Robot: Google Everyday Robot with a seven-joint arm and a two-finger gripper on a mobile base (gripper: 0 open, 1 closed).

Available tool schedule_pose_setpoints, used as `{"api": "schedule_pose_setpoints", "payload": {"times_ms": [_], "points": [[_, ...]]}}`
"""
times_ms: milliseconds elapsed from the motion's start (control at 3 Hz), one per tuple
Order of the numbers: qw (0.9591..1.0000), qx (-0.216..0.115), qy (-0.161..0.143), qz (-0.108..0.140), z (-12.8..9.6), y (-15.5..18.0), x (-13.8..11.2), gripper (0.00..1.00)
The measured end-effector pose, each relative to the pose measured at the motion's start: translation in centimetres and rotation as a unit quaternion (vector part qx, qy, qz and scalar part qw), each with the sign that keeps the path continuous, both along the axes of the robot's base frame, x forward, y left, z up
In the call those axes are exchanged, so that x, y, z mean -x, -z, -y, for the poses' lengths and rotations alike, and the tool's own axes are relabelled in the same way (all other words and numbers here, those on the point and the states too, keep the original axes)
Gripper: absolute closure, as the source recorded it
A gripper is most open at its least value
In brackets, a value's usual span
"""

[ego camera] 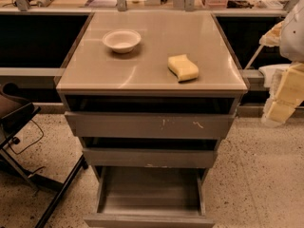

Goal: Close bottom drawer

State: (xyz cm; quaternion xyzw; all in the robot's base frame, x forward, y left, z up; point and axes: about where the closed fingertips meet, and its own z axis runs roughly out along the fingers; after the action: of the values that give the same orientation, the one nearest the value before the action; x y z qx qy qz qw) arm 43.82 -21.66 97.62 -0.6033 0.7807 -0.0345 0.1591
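Camera view: bottom drawer [149, 194] open; fingers [285, 96] far right, state unclear; sponge [183, 68], bowl [121, 40] above.

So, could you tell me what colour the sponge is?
Pale yellow sponge, camera view; gripper at right edge.

1 cabinet [152, 77]. 3 drawers in it, stacked: 1 widest drawer [142, 126] with white scratches, on top; 1 mid-width drawer [149, 157] in the middle; 1 bottom drawer [151, 194], nearest, pulled out, grey box showing. 2 items on the cabinet top: 1 white bowl [121, 40] far left, 1 yellow sponge [183, 68] right. 1 gripper [282, 101], pale, at the right edge of the scene, off the cabinet's right side, above the floor. 1 dark chair [14, 115] at the left edge, cut off. 1 black cable [28, 139] on the floor, left. 1 far counter [61, 6]; clutter on it too small to count.
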Motion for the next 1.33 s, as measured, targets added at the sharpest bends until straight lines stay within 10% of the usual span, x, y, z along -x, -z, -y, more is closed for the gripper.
{"api": "schedule_pose_setpoints", "payload": {"times_ms": [667, 1333], "points": [[0.9999, -0.007, -0.004, 0.007, 0.1, 1.2, 0.7, 0.00], [0.9927, -0.116, -0.021, 0.026, -3.9, 9.6, 5.9, 0.00]]}}
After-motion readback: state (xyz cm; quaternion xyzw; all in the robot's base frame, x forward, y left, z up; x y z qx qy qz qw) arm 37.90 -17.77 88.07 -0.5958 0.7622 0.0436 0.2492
